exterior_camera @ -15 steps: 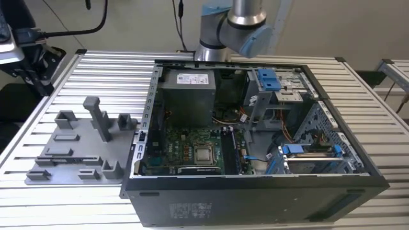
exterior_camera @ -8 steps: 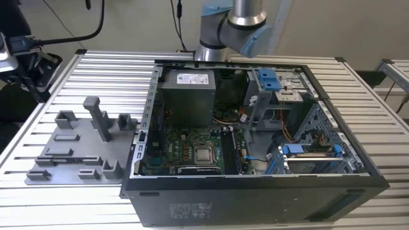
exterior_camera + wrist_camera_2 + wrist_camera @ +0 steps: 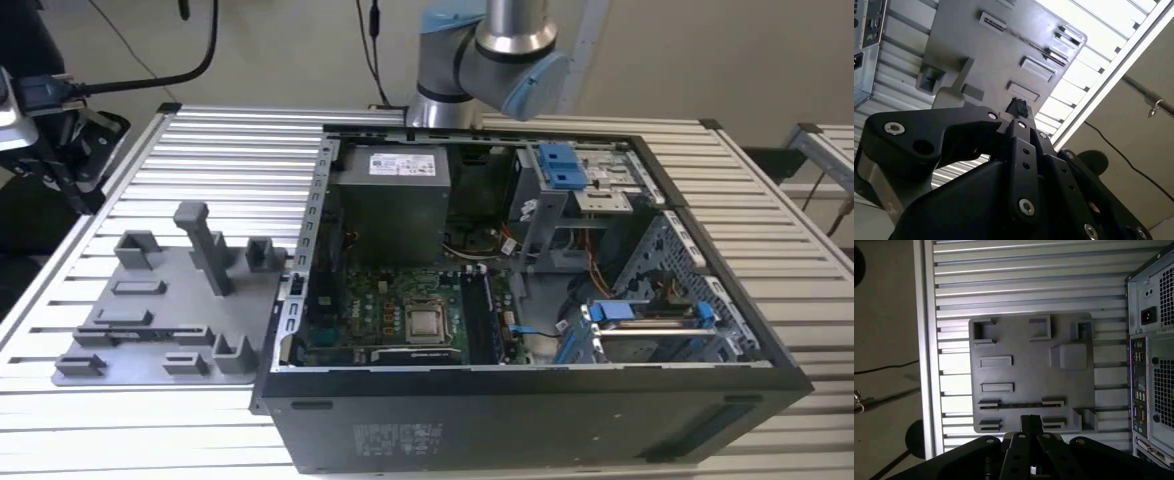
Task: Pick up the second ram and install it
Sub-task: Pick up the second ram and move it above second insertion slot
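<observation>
The second ram (image 3: pixel 1020 404) shows as a thin dark strip standing on edge between two holder blocks of the grey fixture plate (image 3: pixel 1034 375). The second wrist view shows the same ram (image 3: pixel 1026 41) as a fine line on the fixture plate (image 3: pixel 974 55). My gripper (image 3: pixel 1030 419) hangs well above the plate's near edge, short of that strip. In both wrist views its fingers (image 3: pixel 1018 106) are shut together with nothing between them. In the exterior view the fixture plate (image 3: pixel 160 310) lies to the left of the open computer case (image 3: pixel 310 250).
The slatted aluminium table (image 3: pixel 1019 280) carries both plate and case. The case's rear panel (image 3: pixel 1149 365) stands close beside the plate. The table's edge rail (image 3: pixel 927 340) borders bare floor with a cable. A tall post (image 3: pixel 200 245) rises from the plate.
</observation>
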